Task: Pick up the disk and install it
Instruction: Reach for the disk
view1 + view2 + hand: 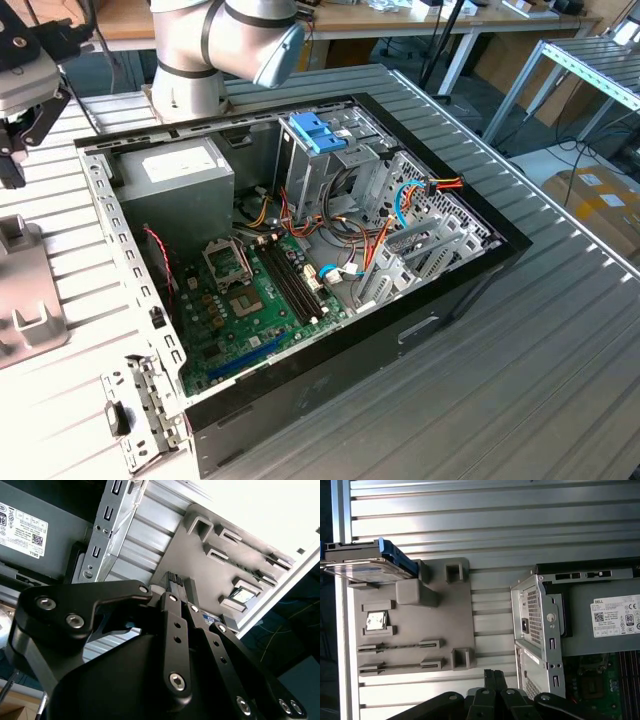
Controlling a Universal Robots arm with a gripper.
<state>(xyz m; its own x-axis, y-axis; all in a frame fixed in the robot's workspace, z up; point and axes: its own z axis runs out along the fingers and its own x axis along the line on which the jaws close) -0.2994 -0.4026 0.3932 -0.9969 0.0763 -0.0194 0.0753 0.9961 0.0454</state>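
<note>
First wrist view shows you the disk [367, 565], with blue mounting pieces on its sides, seated at one corner of the grey fixture plate [415, 615], close to the edge of the ribbed desk [495, 525]. A small square chip [376, 621] lies in a pocket of that plate. Your jaws are clenched together with nothing between them. They hang by the plate's side nearest the open computer case [440, 320], well apart from the disk. The power supply [615, 615] sits inside the case.
</note>
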